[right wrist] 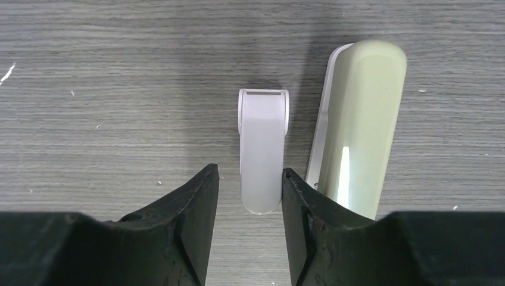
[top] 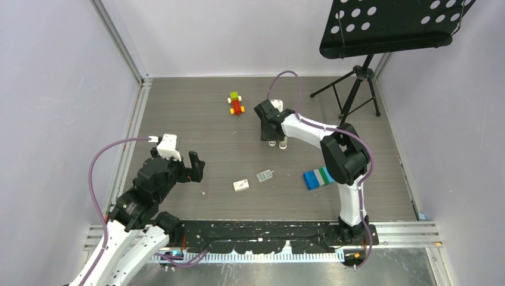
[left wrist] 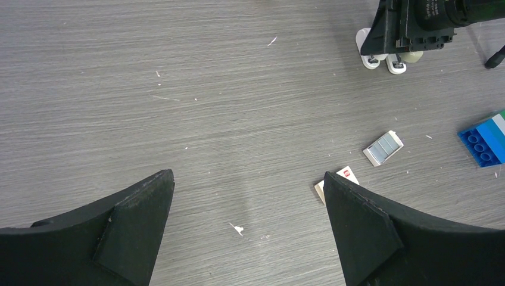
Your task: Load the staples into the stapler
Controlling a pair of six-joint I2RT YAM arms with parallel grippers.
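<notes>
The left gripper (left wrist: 247,174) hung over the near left of the table (top: 178,113), jaws spread wide and grasping nothing. The staples (top: 264,176) lay flat near the table's middle, their white carton (top: 241,185) just beside them on the left, both well apart from either gripper. Farther back, the right gripper (right wrist: 249,171) stood over a short white piece (right wrist: 262,143) with jaws parted: one finger touched it, the other stood clear. The stapler (right wrist: 363,125) lay just beside that piece, outside the jaws. A blue-green block (top: 317,177) lay near right.
</notes>
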